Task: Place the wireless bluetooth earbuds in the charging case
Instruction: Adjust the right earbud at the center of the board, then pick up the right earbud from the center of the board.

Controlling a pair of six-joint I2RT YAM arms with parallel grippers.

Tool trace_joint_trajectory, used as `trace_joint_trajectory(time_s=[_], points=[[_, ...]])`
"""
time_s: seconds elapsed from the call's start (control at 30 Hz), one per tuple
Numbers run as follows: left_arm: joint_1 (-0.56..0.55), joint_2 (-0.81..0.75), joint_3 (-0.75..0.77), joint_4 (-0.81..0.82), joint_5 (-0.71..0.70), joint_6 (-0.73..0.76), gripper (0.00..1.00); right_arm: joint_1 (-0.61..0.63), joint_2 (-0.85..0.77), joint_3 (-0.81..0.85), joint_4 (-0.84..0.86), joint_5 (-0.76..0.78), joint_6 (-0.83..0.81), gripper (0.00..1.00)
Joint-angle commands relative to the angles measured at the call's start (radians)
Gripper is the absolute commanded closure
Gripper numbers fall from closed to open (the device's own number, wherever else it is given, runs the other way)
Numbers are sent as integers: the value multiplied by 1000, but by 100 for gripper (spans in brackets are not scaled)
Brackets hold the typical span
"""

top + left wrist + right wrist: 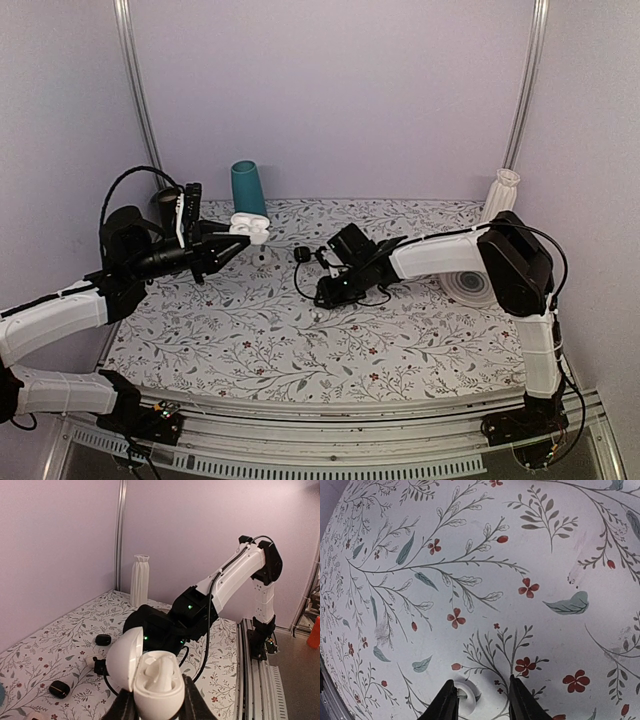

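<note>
The charging case (150, 687) is held up off the table, lid (122, 657) swung open to 9 o'clock in the left wrist view. One white earbud (161, 672) sits in its well. The left gripper (157, 706) is clenched on the case's lower body, a dark finger (125, 707) on each side.

In the top view the case hangs at about 10 o'clock from the middle of the floral table (250, 340). A teal cup (249, 188) stands just beyond it at 12 o'clock.

At 4 o'clock from the case the right gripper (305, 255) is low over the cloth. Its wrist view shows the fingers (445, 706) apart, with a small white rounded piece (466, 694) beside the left one and a gap to the other. What that piece is I cannot tell.

Two small black lumps (103, 640) lie on the cloth. A white ribbed vase (500, 192) stands at the table's 2 o'clock corner.
</note>
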Motion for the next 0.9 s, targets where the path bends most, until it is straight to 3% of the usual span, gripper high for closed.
trace_joint_trajectory(time_s=[0.0, 0.27, 0.87], points=[[12, 0, -9, 19, 6, -5, 100, 11, -4, -29, -5, 53, -57, 65], [12, 4, -9, 19, 5, -5, 100, 64, -17, -47, -44, 135, -66, 65], [12, 9, -8, 21, 11, -9, 100, 116, -45, -77, -22, 71, 17, 65]])
